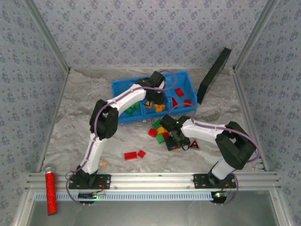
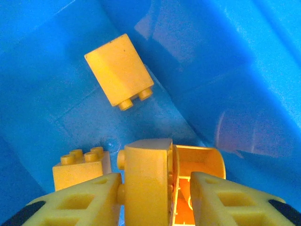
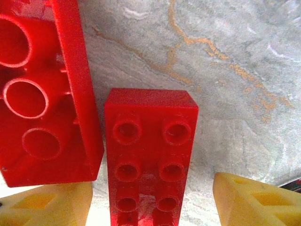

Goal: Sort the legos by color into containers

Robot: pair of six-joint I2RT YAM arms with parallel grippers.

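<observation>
Plastic, rigid, light, slick: red brick (image 3: 150, 155) lies studs-up on bench (image 3: 225, 70), near side of blue bin (image 1: 188, 77), between spread jaws of right gripper (image 1: 176, 140). Pinch long flat sides squarely. Left gripper (image 1: 154, 101) jaws open around yellow brick (image 2: 146, 174) inside bin's middle compartment.

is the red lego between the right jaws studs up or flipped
Studs up: the red lego shows raised studs toward the wrist camera.

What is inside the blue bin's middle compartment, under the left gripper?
The middle compartment holds orange-yellow legos: a brick on its side, a studs-up brick, and a curved piece between the fingers of the left gripper. Whatever lies beneath gripper and arm is covered.
</observation>
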